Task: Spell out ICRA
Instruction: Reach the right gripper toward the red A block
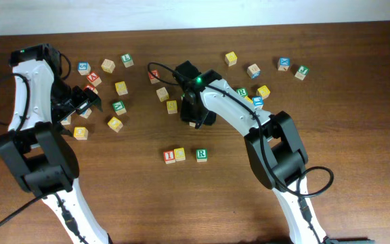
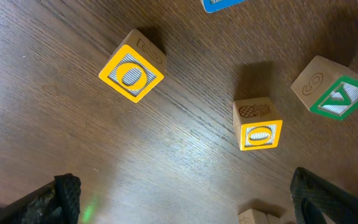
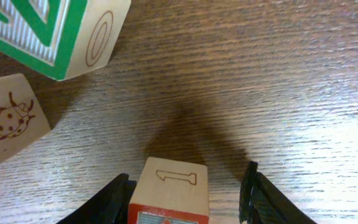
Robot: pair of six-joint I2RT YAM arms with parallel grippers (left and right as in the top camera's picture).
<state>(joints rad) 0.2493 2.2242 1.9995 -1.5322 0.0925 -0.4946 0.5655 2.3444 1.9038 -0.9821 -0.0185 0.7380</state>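
The right gripper (image 3: 185, 202) is straddling a red-edged block (image 3: 169, 183). One finger is touching the block's left side while a gap is showing on the other, so I cannot tell whether it is pinching. The block's letter face is lying out of view, and only an engraved 1 is showing.

Outward, in the overhead view, a row is sitting nearer the robot's base: a red I block (image 1: 170, 156), a yellow block (image 1: 179, 154) touching it, and a green R block (image 1: 201, 154) slightly apart. The free spot past the R is lying toward the base and a little to this arm's right, so this arm is likely the nearer one.

The left gripper (image 1: 85, 102), spread wide, is hovering well apart over the tabletop (image 1: 114, 196).
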